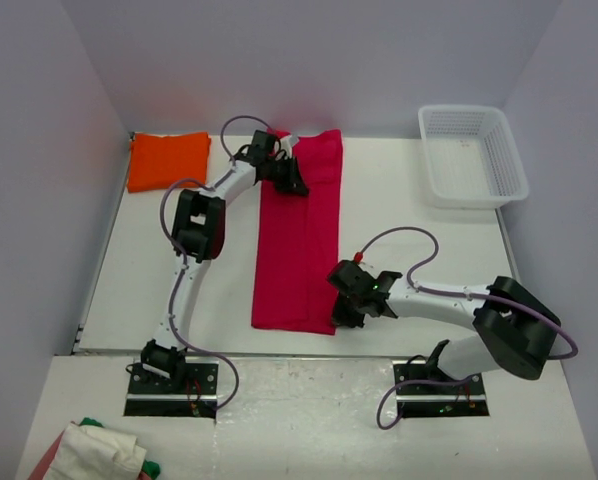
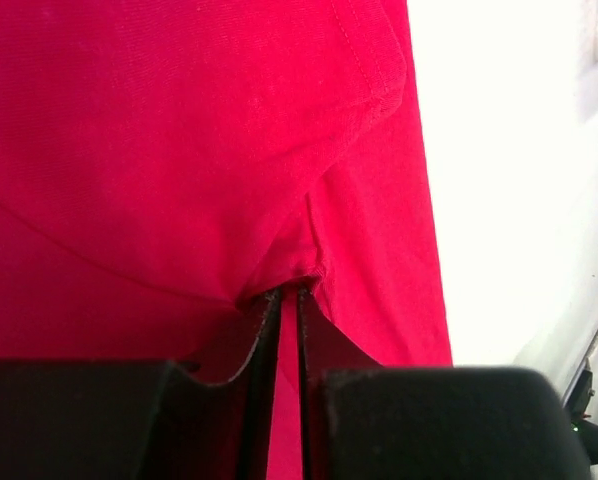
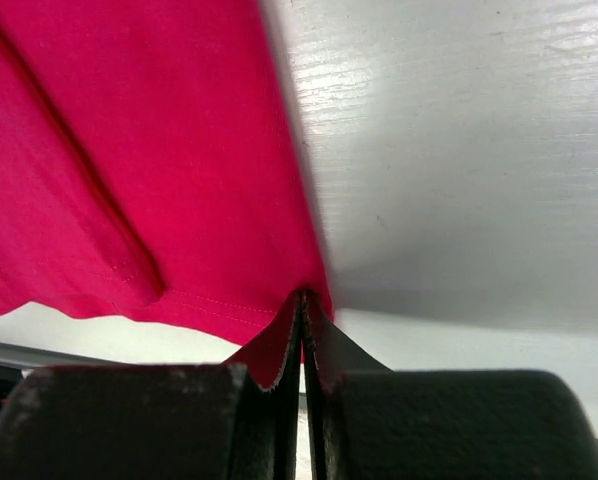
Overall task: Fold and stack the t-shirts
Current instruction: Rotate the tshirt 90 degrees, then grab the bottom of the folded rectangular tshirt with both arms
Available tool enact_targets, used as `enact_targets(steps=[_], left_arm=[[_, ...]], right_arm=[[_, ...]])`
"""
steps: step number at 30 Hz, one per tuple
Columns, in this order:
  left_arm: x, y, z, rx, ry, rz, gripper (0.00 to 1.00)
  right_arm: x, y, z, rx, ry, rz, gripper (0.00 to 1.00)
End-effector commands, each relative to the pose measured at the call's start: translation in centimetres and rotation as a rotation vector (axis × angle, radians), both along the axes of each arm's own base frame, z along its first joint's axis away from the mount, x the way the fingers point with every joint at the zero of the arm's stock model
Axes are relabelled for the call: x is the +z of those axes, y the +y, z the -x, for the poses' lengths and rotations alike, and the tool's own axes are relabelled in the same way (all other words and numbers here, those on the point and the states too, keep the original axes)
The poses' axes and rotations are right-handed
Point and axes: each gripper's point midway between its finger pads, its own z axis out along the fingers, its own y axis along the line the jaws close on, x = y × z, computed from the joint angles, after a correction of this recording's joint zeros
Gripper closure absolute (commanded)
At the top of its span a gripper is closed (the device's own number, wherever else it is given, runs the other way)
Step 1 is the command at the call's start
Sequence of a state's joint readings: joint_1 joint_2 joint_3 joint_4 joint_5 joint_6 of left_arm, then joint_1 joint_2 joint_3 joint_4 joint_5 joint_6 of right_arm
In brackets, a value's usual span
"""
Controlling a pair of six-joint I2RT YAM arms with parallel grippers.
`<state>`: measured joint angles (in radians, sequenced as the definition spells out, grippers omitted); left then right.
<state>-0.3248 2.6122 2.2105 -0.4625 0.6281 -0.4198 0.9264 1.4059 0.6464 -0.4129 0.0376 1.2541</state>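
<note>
White table (image 1: 129,280), with pale walls closing it in on three sides. Nearest, off the front-left corner, one bundle of white, red and green cloth (image 1: 97,452) is lying by itself. Two arms are reaching out from the near edge.

Right claw (image 3: 301,300) is pinching shut on the hem of the crimson t-shirt (image 1: 301,240), at its near right corner.

T-shirts: two. The crimson one is lying mid-table as a long narrow strip, running near to far.

Left claw (image 2: 289,290) is sitting at the strip's far end, on the left side. Its fingers are standing a thin slit apart, with a pucker of crimson cloth caught at their tips.

Orange t-shirt (image 1: 169,160) is resting folded in the far left corner, well apart from the crimson one. One white basket (image 1: 472,155) is standing at the far right.
</note>
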Motion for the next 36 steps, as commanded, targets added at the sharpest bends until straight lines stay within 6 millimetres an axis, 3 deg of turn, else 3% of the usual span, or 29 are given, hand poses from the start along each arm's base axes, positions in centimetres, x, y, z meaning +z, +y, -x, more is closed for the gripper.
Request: enact_targets(steps=[1, 3, 6, 7, 9, 10, 12, 13, 14, 15, 16, 17, 18, 19, 20, 21, 22, 23, 24, 25, 26, 27, 28, 29, 30, 32, 36], left_arm=[[3.0, -0.5, -0.2, 0.003, -0.065, 0.016, 0.85], [4.2, -0.2, -0.3, 0.019, -0.087, 0.008, 0.83], [7.6, -0.8, -0.6, 0.03, -0.123, 0.039, 0.81], [9.5, -1.0, -0.8, 0.026, -0.152, 0.057, 0.81], [10.9, -1.4, -0.4, 0.024, -0.155, 0.045, 0.8], [12.9, -1.4, -0.5, 0.025, -0.196, 0.041, 0.8], [14.2, -1.0, 0.1, 0.044, -0.199, 0.012, 0.79], [15.9, 0.0, 0.2, 0.092, -0.232, -0.029, 0.78], [16.3, 0.8, 0.9, 0.124, -0.212, -0.072, 0.78], [16.6, 1.7, 1.2, 0.164, -0.21, -0.117, 0.77], [17.8, 4.0, 1.4, 0.269, -0.228, -0.209, 0.77], [17.1, 5.4, 3.3, 0.309, -0.162, -0.294, 0.78], [19.0, 6.8, 4.4, 0.366, -0.176, -0.331, 0.78], [16.9, 8.7, 5.9, 0.421, -0.119, -0.425, 0.78], [16.3, 9.3, 7.5, 0.424, -0.093, -0.456, 0.78], [18.3, 9.8, 9.2, 0.43, -0.125, -0.441, 0.78], [14.9, 11.2, 11.7, 0.423, -0.053, -0.51, 0.78], [14.5, 12.0, 12.8, 0.439, -0.047, -0.525, 0.78], [16.4, 12.6, 14.3, 0.447, -0.091, -0.493, 0.76], [13.4, 13.1, 16.9, 0.386, -0.032, -0.515, 0.74], [13.1, 13.2, 17.9, 0.376, -0.036, -0.497, 0.7], [12.2, 13.1, 20.6, 0.328, -0.002, -0.463, 0.63], [11.8, 12.9, 21.8, 0.303, 0.02, -0.433, 0.62], [11.4, 12.5, 22.7, 0.282, 0.029, -0.399, 0.62], [10.2, 12.2, 24.7, 0.255, 0.082, -0.369, 0.62], [9.3, 11.9, 26.4, 0.224, 0.11, -0.366, 0.62], [7.0, 13.7, 28.8, 0.252, 0.147, -0.458, 0.63]], right_arm=[[-0.2, -1.6, 0.5, 0.015, 0.0, 0.1, 1.0], [0.1, -1.4, -0.4, 0.044, -0.061, 0.097, 1.0], [1.3, -1.5, -1.8, 0.069, -0.138, 0.121, 1.0], [1.7, -1.7, -2.2, 0.071, -0.153, 0.14, 1.0], [3.0, -2.2, -3.1, 0.078, -0.198, 0.193, 0.97], [3.4, -2.3, -3.4, 0.084, -0.21, 0.197, 0.95], [5.1, -2.2, -3.9, 0.107, -0.253, 0.191, 0.84], [5.8, -2.3, -4.0, 0.112, -0.27, 0.185, 0.8], [6.4, -2.3, -4.1, 0.114, -0.285, 0.178, 0.68], [7.5, -2.3, -4.2, 0.131, -0.315, 0.162, 0.62], [8.0, -2.4, -4.1, 0.136, -0.323, 0.158, 0.56], [8.1, -3.0, -3.9, 0.138, -0.321, 0.168, 0.37], [8.6, -3.2, -3.7, 0.138, -0.334, 0.156, 0.24], [8.5, -3.3, -3.3, 0.145, -0.325, 0.148, 0.17], [8.4, -3.6, -3.0, 0.148, -0.32, 0.147, 0.08], [8.0, -3.8, -2.5, 0.165, -0.314, 0.138, 0.07], [7.9, -3.9, -2.2, 0.171, -0.305, 0.129, 0.07], [7.8, -4.1, -2.0, 0.163, -0.302, 0.125, 0.07], [7.0, -4.3, -1.6, 0.158, -0.292, 0.116, 0.08], [7.3, -4.3, -1.3, 0.16, -0.307, 0.08, 0.1], [7.1, -3.9, -0.8, 0.173, -0.295, 0.044, 0.19], [6.3, -3.7, -0.4, 0.178, -0.296, 0.006, 0.27], [6.4, -3.4, -0.1, 0.184, -0.303, -0.034, 0.33], [5.8, -3.0, 0.3, 0.181, -0.291, -0.073, 0.37], [5.5, -2.8, 0.5, 0.185, -0.287, -0.094, 0.36], [4.8, -2.2, 0.8, 0.192, -0.274, -0.132, 0.25], [3.9, -1.0, 1.5, 0.215, -0.235, -0.186, 0.21]])
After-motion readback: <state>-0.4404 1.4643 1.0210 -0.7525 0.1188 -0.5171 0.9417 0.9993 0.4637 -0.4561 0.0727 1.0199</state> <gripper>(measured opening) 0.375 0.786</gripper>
